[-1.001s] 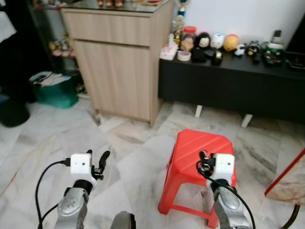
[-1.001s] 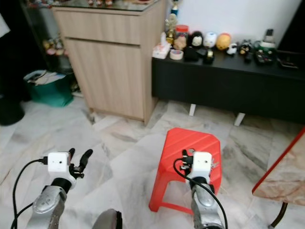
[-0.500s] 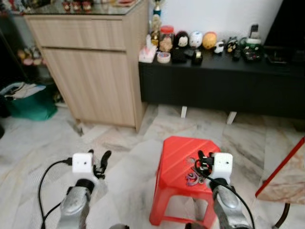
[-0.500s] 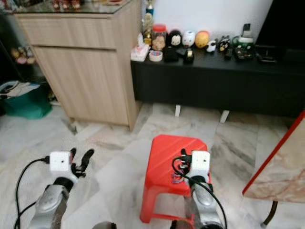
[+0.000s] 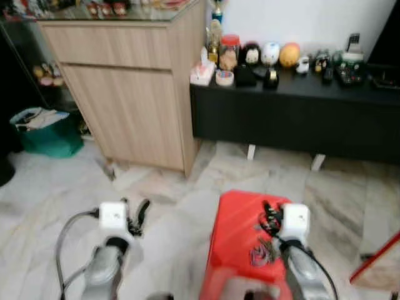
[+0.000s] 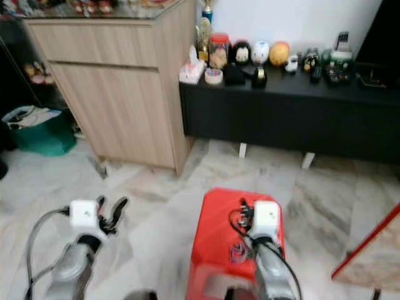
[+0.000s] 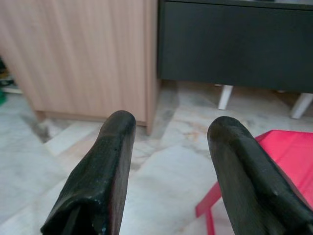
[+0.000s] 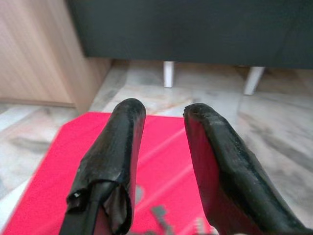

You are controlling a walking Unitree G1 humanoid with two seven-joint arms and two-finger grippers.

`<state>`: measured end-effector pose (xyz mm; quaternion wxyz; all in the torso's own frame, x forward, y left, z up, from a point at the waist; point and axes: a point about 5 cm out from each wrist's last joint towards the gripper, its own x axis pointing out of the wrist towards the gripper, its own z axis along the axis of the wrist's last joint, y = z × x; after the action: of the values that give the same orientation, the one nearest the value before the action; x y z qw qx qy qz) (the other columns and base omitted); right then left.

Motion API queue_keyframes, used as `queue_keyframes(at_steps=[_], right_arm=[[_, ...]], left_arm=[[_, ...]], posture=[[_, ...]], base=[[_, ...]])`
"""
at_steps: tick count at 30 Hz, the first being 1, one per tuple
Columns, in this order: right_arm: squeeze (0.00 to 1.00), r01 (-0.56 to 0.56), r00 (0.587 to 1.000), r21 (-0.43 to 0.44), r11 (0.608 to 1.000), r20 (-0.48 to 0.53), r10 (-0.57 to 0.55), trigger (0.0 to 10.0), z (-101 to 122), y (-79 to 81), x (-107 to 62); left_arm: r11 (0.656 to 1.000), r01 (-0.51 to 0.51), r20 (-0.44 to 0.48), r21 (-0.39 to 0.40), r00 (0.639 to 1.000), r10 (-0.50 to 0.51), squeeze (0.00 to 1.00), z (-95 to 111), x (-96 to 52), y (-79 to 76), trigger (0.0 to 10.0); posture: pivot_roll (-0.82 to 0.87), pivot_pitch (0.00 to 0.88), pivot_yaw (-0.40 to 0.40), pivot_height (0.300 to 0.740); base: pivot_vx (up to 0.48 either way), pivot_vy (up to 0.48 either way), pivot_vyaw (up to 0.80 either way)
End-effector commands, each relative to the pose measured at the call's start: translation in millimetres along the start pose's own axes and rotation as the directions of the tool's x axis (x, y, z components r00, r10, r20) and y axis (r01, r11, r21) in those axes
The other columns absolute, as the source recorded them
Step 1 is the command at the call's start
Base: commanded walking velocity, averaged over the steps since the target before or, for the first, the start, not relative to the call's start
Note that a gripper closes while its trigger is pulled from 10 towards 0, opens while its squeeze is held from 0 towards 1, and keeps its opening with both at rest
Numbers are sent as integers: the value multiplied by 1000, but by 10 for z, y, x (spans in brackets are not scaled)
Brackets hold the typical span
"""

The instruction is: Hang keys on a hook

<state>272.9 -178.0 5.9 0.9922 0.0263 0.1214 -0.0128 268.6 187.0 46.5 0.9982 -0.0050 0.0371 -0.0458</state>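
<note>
One bunch of keys [image 5: 262,251] lies on the stool [image 5: 234,231], just below the right hand [image 5: 269,215]. Both hands are held open and empty, the left hand [image 5: 136,212] well apart.

Two silver arms are seen. Each is tipped with a white box and a black pincer, left pincer [image 5: 135,215] and right pincer [image 5: 270,219]. Black cables are looped beside both.

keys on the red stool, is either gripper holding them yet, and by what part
Nothing is held. The keys lie on the red stool under the open right gripper; the left gripper is open over floor.
</note>
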Motion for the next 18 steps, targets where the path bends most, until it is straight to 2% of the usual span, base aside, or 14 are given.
queue_keyframes(at_steps=[1,4,5,6,9,10,11,14,18], right_arm=[[0,-40,998,18,999,-46,40,10000,-60,95,1],[0,-49,996,16,999,-74,50,10000,-87,102,2],[0,-80,988,-2,997,-134,79,10000,-150,126,0],[0,-80,988,-2,997,-134,79,10000,-150,126,0],[0,-134,952,-37,990,-281,118,10000,-311,158,-25],[0,-134,952,-37,990,-281,118,10000,-311,158,-25],[0,-129,944,-43,991,-312,110,10000,-345,145,-33],[0,-57,932,12,998,-359,58,10000,-389,77,-32],[0,-14,920,46,999,-390,31,10000,-384,34,-7]], left_arm=[[1000,-10,-2,18,1000,10,0,9,-12,67,10000],[1000,-9,-2,17,1000,9,0,9,-11,63,10000],[1000,-6,-3,17,1000,6,0,7,-9,57,10000],[1000,-6,-3,17,1000,6,0,7,-9,57,10000],[1000,4,-7,16,1000,-4,0,2,-3,42,10000],[1000,4,-7,16,1000,-4,0,2,-3,42,10000],[1000,5,-8,15,1000,-5,0,1,-3,39,10000],[1000,13,-13,12,1000,-13,0,-10,-3,26,10000],[1000,21,-19,11,1000,-21,0,-25,-13,9,10000]], posture=[[42,0,-10,635],[42,0,-10,635],[41,0,-9,635],[41,0,-9,635],[40,0,-9,635],[40,0,-9,635],[40,0,-9,635],[39,0,-7,635],[36,0,-4,635]], base=[[0,0,0],[0,0,0],[0,0,0],[0,0,0],[0,0,0],[0,0,0],[0,0,0],[0,0,0],[0,0,0]])
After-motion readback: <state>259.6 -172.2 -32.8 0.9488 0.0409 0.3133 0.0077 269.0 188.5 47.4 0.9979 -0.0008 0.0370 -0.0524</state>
